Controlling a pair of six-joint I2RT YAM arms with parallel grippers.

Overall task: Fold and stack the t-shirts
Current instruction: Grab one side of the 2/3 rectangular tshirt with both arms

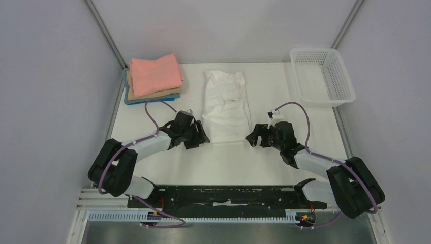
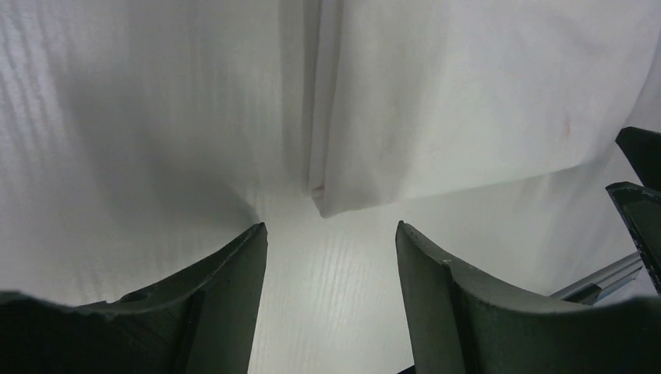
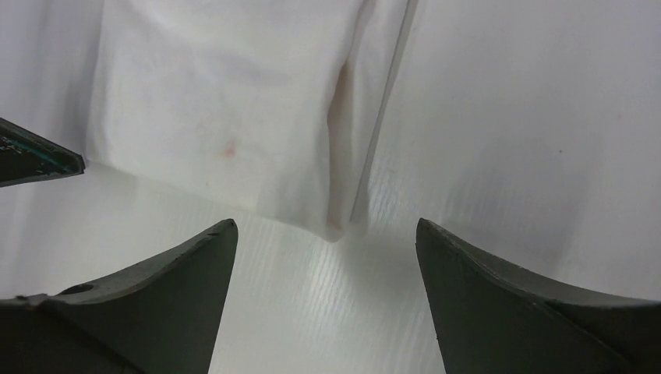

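Note:
The white t-shirt (image 1: 226, 104) lies folded into a long narrow strip down the middle of the table. My left gripper (image 1: 203, 137) is open and empty, just off the strip's near left corner (image 2: 321, 204). My right gripper (image 1: 250, 138) is open and empty, just off the near right corner (image 3: 335, 230). Both corners lie on the table ahead of the open jaws, untouched. A stack of folded t-shirts sits at the far left: salmon-pink (image 1: 155, 75) on top, tan (image 1: 131, 91) under it, blue (image 1: 133, 100) at the bottom.
A white plastic mesh basket (image 1: 321, 75) stands at the far right corner. Metal frame posts (image 1: 106, 33) rise at both back corners, with grey walls on the sides. The arm bases and a black rail (image 1: 223, 195) run along the near edge.

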